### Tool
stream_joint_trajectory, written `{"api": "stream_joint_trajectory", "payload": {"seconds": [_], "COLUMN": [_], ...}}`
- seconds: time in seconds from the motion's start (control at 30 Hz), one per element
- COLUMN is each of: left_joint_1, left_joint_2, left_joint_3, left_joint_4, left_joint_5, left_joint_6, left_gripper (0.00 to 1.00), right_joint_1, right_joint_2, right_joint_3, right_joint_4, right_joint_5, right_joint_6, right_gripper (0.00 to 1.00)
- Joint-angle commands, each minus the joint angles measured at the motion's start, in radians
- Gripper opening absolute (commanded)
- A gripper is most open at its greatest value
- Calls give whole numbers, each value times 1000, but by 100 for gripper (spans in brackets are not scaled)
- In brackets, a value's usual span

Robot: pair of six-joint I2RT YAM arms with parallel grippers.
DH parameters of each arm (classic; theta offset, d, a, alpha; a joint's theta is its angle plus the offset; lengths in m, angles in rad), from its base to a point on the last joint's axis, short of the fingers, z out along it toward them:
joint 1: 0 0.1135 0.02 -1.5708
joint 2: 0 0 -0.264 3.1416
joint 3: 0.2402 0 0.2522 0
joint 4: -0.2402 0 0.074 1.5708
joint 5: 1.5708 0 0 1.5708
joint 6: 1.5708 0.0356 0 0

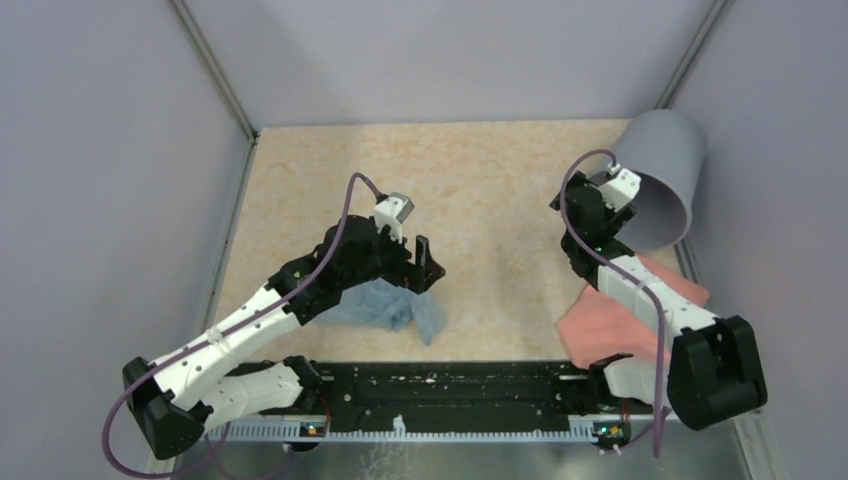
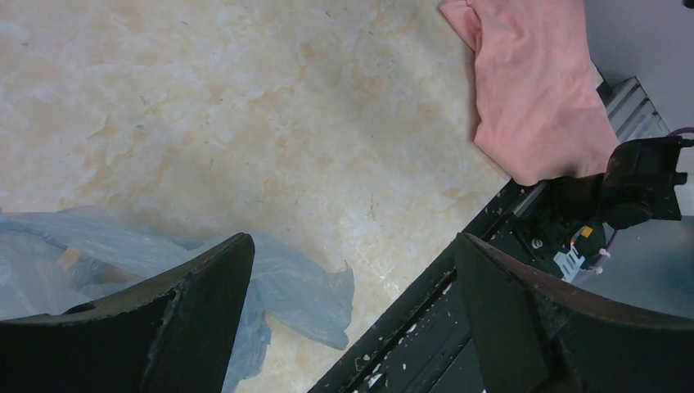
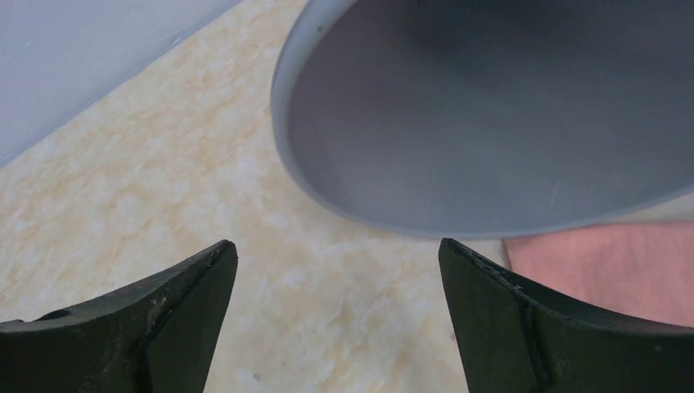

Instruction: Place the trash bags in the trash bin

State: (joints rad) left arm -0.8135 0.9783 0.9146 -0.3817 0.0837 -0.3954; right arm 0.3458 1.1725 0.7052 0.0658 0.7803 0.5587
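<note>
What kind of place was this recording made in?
Probably a lab test cell rather than a home: plain walls enclose a speckled tabletop, two arms are bolted to a black rail, and the props are a grey bin, pink cloth and blue bag.

The trash bag (image 2: 303,286) lies on the table (image 2: 245,106) under the left claw (image 2: 352,241), mostly beneath and beyond its left finger. The cloth (image 2: 540,90) lies well apart, ahead and to that claw's right. Just ahead of the right claw (image 3: 335,311), the trash bin (image 3: 491,123) lies tipped with its mouth toward the claw. The cloth lies beside the bin's rim on that claw's right.
</note>
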Motion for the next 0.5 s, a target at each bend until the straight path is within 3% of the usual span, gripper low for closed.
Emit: {"api": "stream_joint_trajectory", "payload": {"seconds": [0.0, 0.13, 0.47], "left_joint_1": [-2, -2, -1], "left_joint_2": [-3, -2, 9], "left_joint_3": [40, 38, 54], "left_joint_4": [37, 38, 15], "left_joint_5": [44, 60, 81], "left_joint_6": [-14, -24, -27], "left_gripper": [98, 98, 98], "right_joint_1": [-111, -136, -142], "right_joint_2": [121, 236, 499], "right_joint_3": [50, 102, 283], "right_joint_4": [202, 312, 379], "right_joint_5": [-113, -128, -35], "right_joint_6": [-49, -121, -234], "right_gripper": [93, 92, 91]}}
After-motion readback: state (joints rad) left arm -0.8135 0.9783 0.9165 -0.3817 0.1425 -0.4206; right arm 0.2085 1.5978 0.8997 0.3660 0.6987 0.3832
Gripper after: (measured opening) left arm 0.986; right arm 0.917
